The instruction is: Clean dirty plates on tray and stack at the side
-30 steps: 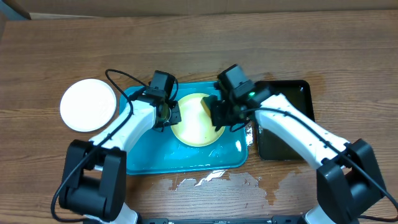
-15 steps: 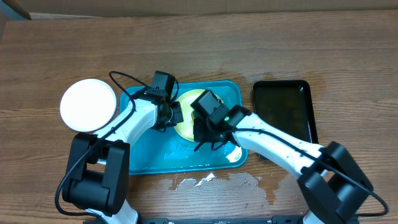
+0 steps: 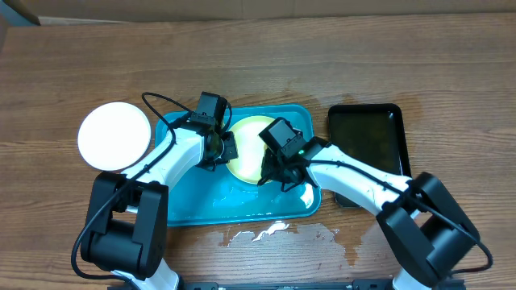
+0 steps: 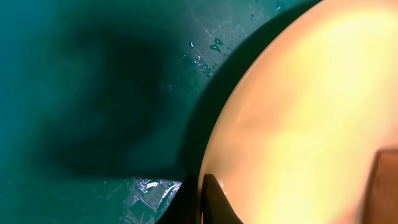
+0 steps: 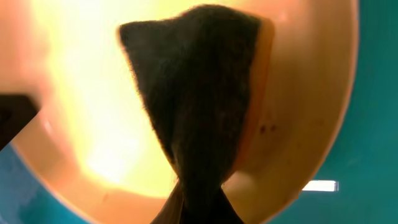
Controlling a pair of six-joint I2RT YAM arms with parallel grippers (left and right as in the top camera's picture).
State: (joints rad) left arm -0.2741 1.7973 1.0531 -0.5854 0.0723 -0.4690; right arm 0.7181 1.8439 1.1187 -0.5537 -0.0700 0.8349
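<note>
You see only part of the pale yellow plate (image 3: 244,138) from above. The right gripper (image 3: 272,171) and its wrist cover the plate's lower right side, and the left gripper (image 3: 219,149) sits against its left rim. The plate lies inside the turquoise tray (image 3: 193,201), toward the far middle. In your right wrist view the right gripper (image 5: 194,208) is clamped on a sponge (image 5: 199,93). The sponge's dark scouring face is toward the camera, and it is pinched to a narrow waist at the bottom edge, where the fingers are cut off. A few brown specks mark the plate just beside it. In your left wrist view two dark fingertips show at the plate's rim, so you can tell that the left gripper is clamped on it. A white plate (image 3: 114,135) rests on the table (image 3: 322,64) left of the tray, and it is unclear whether more than one is stacked there. A black tray (image 3: 367,137) lies to the right, partly under the right arm. A puddle (image 3: 266,234) spreads on the table just in front of the turquoise tray.
</note>
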